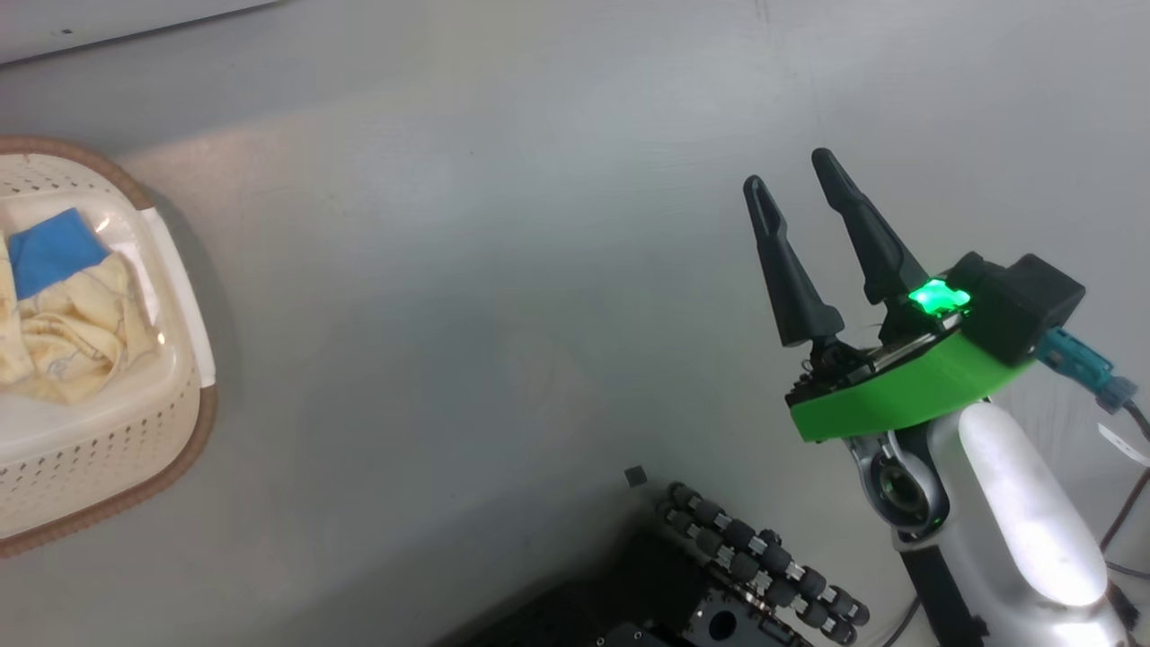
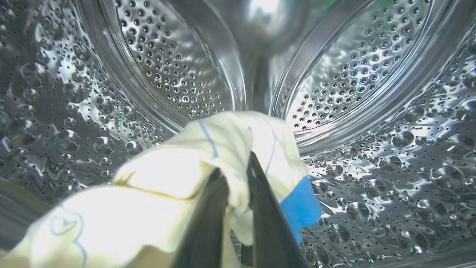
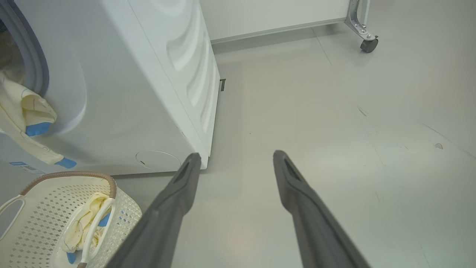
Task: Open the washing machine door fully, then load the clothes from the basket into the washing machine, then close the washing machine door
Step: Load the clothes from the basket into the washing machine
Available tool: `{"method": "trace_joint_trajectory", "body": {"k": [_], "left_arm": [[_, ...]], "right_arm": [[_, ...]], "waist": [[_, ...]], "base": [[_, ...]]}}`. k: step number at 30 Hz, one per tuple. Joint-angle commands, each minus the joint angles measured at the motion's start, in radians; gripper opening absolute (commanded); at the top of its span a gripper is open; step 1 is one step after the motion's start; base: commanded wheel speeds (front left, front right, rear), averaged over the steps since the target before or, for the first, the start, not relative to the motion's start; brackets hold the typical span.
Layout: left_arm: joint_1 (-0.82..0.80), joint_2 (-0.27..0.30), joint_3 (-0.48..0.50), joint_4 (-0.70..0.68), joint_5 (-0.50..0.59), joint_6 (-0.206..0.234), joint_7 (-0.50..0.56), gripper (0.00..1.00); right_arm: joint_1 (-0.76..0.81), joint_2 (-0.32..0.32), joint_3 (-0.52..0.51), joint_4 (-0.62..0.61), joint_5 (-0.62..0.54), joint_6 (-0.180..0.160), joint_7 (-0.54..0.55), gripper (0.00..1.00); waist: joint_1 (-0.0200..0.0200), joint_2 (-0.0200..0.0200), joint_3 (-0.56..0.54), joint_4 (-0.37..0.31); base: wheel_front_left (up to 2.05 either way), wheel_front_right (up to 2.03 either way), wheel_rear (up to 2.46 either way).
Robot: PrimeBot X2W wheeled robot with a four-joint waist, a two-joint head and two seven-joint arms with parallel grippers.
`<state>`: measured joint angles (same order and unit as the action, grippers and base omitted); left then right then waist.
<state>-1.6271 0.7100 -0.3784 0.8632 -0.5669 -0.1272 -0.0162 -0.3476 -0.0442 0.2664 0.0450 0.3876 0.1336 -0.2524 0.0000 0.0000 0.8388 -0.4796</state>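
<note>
The left tool (image 2: 236,167) pinches a fold of the clothes (image 2: 167,178) (cream, with blue bands) deep inside the steel drum (image 2: 372,149). In the right wrist view, fabric trails out of the washer (image 3: 148,93) mouth and down its front. More lies in the basket (image 1: 135,422) on the floor (image 1: 494,314). The right tool (image 1: 789,172) hangs spread and empty above the floor.
</note>
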Motion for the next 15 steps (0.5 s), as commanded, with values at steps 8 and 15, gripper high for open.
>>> {"method": "trace_joint_trajectory", "body": {"k": [8,15], "left_arm": [[0.054,-0.002,0.023,0.028,-0.033,0.018,-0.017,1.0],[0.16,-0.041,0.012,0.038,-0.033,0.071,-0.068,1.0]], "right_arm": [[-0.001,-0.006,-0.011,-0.012,-0.01,-0.003,-0.009,1.0],[0.005,-0.006,-0.036,-0.006,-0.041,-0.003,-0.009,1.0]], "waist": [[0.0,0.0,-0.024,0.03],[0.0,0.0,-0.075,0.066]], "base": [[0.0,0.0,0.0],[0.0,0.0,0.0]]}}
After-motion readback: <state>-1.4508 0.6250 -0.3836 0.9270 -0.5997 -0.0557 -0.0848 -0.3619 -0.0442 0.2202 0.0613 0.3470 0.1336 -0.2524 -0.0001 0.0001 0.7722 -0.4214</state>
